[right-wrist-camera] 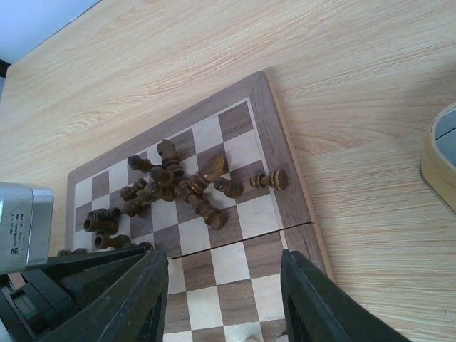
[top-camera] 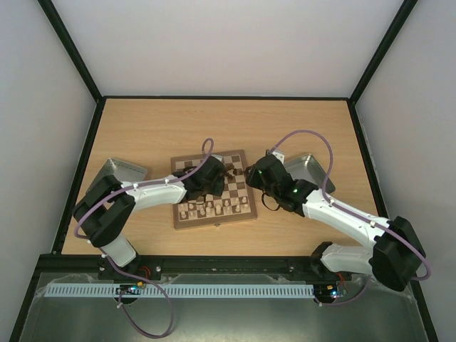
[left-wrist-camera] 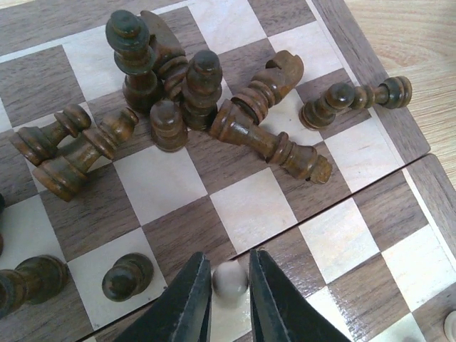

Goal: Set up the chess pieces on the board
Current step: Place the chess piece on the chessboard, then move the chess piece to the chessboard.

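Note:
The board (top-camera: 214,222) lies mid-table. A heap of dark chess pieces (left-wrist-camera: 249,132) lies toppled on its far squares, also in the right wrist view as the dark heap (right-wrist-camera: 178,185). One dark piece (left-wrist-camera: 356,100) lies across the border. My left gripper (left-wrist-camera: 229,255) straddles a pale pawn (left-wrist-camera: 230,280) that stands on a cream square. The fingers are only a sliver apart from its head, so it is barely open. My right gripper (right-wrist-camera: 222,255) hangs wide open over the board (right-wrist-camera: 246,149), with nothing between its fingers. A row of pale pieces (top-camera: 214,208) stands along the near edge.
A grey metal tray (top-camera: 121,171) sits left of the board and another tray (top-camera: 306,165) to its right, its rim (right-wrist-camera: 442,160) showing in the right wrist view. A dark pawn (left-wrist-camera: 127,276) stands just left of my left fingers. Black frame walls bound the table.

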Controlling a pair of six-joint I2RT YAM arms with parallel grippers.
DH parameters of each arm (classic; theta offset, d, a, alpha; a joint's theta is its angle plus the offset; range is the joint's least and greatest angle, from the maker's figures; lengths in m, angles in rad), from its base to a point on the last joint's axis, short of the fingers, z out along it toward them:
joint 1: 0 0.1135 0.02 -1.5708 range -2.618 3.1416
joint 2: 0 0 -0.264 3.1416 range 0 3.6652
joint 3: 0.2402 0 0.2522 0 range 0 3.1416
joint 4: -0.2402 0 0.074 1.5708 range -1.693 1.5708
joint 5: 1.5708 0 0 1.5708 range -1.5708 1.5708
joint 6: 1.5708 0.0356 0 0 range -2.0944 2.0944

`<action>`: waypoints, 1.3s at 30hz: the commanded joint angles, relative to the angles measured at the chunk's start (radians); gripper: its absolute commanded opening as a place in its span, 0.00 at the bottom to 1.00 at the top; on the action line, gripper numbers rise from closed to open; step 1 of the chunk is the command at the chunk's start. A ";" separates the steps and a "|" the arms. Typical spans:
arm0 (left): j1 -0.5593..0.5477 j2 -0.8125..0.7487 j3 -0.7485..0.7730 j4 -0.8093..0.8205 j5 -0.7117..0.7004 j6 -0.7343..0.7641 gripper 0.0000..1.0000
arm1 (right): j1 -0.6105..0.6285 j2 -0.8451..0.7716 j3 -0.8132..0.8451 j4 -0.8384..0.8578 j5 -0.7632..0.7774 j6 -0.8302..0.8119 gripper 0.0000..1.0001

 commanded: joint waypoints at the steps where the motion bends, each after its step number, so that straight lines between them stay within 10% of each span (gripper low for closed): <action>1: -0.008 0.006 0.010 -0.009 0.019 0.003 0.20 | -0.006 -0.022 -0.006 0.012 0.040 0.006 0.43; 23: 0.069 0.054 0.328 -0.470 0.222 -0.091 0.40 | -0.006 -0.078 -0.026 0.007 0.059 0.020 0.43; 39: 0.070 0.166 0.344 -0.502 0.234 -0.051 0.23 | -0.006 -0.074 -0.030 0.008 0.058 0.024 0.44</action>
